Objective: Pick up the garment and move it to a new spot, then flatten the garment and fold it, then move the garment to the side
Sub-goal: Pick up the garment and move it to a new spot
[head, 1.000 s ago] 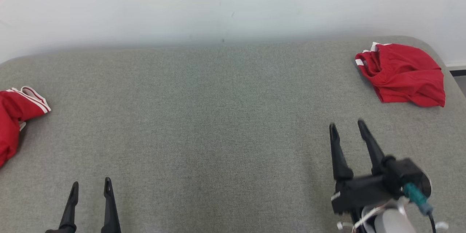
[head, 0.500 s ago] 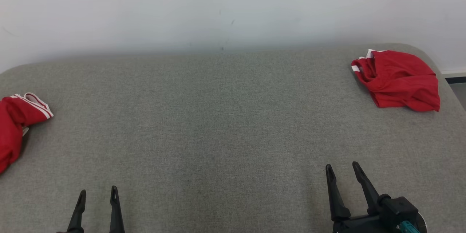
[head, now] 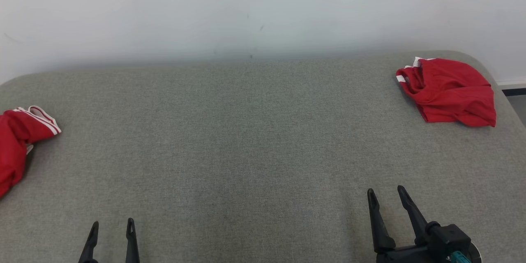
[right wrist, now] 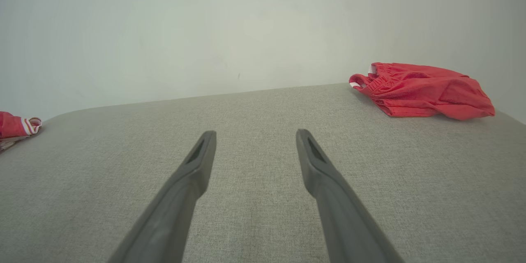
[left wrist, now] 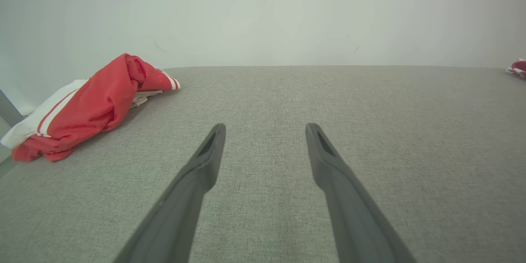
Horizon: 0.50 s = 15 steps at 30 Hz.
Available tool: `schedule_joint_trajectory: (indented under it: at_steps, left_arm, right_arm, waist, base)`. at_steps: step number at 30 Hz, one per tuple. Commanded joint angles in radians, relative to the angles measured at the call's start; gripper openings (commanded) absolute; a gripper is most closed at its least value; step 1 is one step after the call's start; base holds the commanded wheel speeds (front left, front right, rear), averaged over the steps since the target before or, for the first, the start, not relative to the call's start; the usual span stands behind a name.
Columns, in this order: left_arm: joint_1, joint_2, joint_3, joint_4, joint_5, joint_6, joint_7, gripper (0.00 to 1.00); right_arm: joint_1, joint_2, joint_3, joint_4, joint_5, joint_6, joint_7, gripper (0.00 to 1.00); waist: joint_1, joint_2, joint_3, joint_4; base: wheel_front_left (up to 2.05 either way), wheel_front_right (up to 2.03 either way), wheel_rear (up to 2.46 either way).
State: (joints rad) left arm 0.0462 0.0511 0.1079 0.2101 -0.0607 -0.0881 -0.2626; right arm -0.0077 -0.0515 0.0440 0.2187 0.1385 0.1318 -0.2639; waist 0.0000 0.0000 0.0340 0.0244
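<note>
At far right: red garment point(head: 450, 92) roughly folded, white trim | left fingers point(head: 131, 242) wide | right fingers point(head: 378, 222) wide

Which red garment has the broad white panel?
The crumpled garment at the left: white panel and stripes along it. The garment at the far right is almost all red.

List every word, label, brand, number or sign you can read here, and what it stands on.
None: no readable text in any view.
The right red garment and the left red garment show only white stripes; the grey surface, the wall, the left gripper and the right gripper bear no legible marks.
</note>
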Motion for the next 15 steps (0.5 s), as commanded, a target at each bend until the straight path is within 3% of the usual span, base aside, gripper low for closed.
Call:
schedule_joint_trajectory:
  at_steps: [1,15]
  left_arm:
    - [0.014,-0.001,0.004,0.004,0.008,-0.001,-0.003,1.0]
    - [0.003,-0.001,0.016,0.025,0.005,-0.003,-0.003,1.0]
  right_arm:
    - [0.01,0.002,-0.001,0.004,-0.004,-0.002,0.0,1.0]
    - [0.003,0.002,0.003,0.012,-0.014,-0.002,0.0,1.0]
  waist:
    - [0.0,0.0,-0.001,0.002]
    - [0.0,0.0,-0.005,0.008]
  base:
    - [0.0,0.0,0.0]
    - [0.0,0.0,0.0]
